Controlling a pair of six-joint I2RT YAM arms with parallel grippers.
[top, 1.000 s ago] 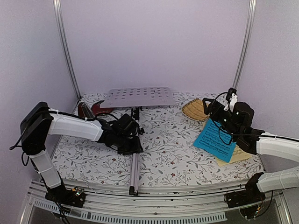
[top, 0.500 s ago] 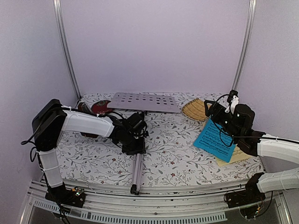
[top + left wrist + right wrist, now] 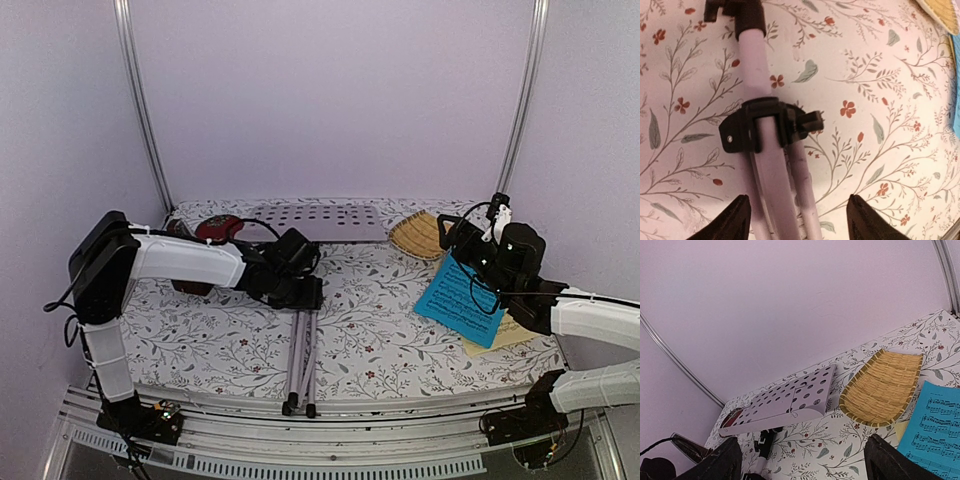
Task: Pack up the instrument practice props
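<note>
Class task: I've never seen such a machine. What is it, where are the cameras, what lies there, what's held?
Two robot arms, each ending in a two-finger pincer. One picture looks down from above; two come from wrist cameras. On the flowered table lie a silver music stand with perforated desk, a dark red-brown metronome, a woven straw tray, a blue music sheet and a pale-yellow sheet. The left pincer, open, straddles the stand's tubes; the right pincer is open, empty.
</note>
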